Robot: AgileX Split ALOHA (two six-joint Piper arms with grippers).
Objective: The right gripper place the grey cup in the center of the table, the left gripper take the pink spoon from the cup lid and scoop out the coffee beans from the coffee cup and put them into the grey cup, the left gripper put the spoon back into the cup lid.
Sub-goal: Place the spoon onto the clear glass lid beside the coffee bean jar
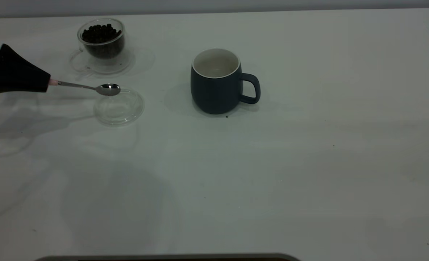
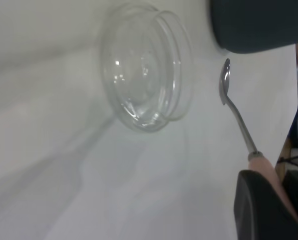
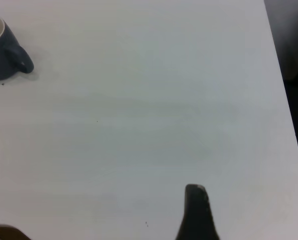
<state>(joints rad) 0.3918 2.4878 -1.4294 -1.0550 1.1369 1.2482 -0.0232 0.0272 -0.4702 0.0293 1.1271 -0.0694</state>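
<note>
Matte black left pincer (image 1: pixel 46 82) with long finger shells tapering to a narrow tip, broader black body behind it, grey metal housing above that, right pincer (image 3: pixel 199 210) showing one rounded black fingertip

Left side crowded: glass coffee cup (image 1: pixel 101 40) with beans at the far left on its saucer (image 1: pixel 102 62), clear cup lid (image 1: pixel 119 106) just nearer. Left gripper (image 1: pixel 37 80) comes in from the left edge, clamped on the pink spoon (image 1: pixel 91 87), bowl over the lid's far rim. Open lane between lid and grey cup (image 1: pixel 216 83) at table (image 1: pixel 308 163) centre, handle pointing right. Whole right half and near half bare. Right gripper (image 3: pixel 196 215) high over the bare right side, well apart from the cup.
</note>
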